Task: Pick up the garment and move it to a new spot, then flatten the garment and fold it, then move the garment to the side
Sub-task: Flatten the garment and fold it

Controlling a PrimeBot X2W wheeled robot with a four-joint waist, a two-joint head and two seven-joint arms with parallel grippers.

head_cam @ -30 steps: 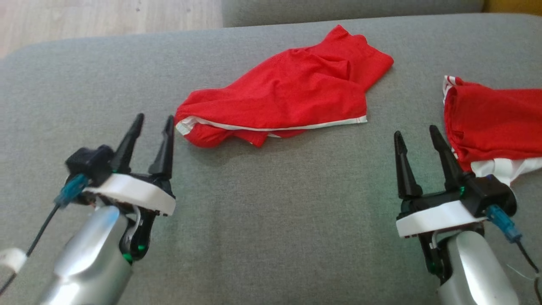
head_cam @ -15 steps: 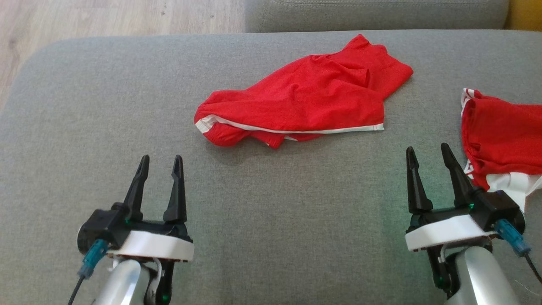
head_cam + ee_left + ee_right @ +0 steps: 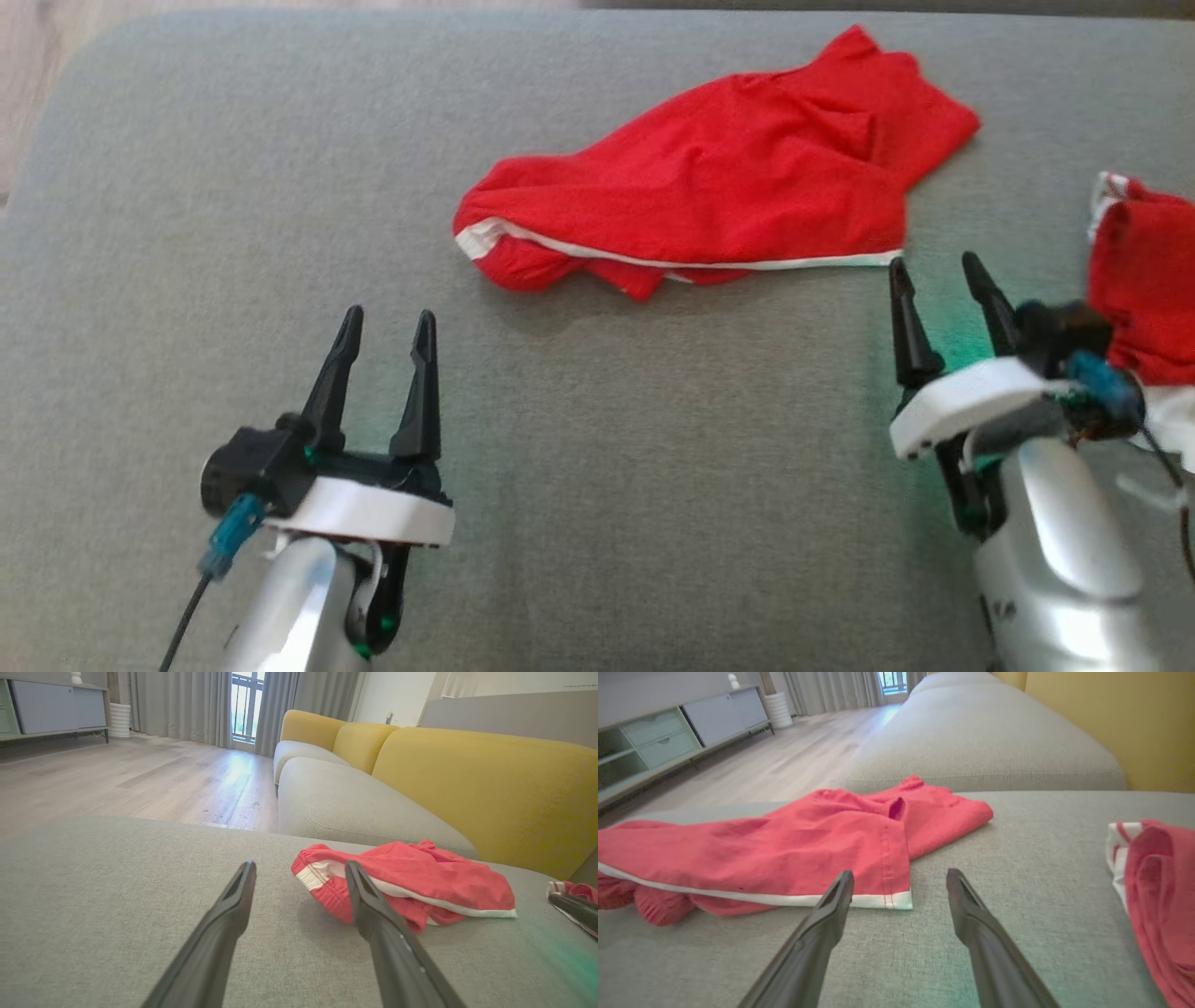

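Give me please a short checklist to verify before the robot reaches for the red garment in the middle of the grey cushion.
1. The left gripper is open and empty: ok.
2. The right gripper is open and empty: ok.
3. The red garment lies free on the grey cushion, nothing on it: ok.
4. It lies flat: not ok, it is crumpled, with one part folded over.
5. The second red garment is apart from the right gripper's fingertips: ok; apart from its wrist: cannot tell.
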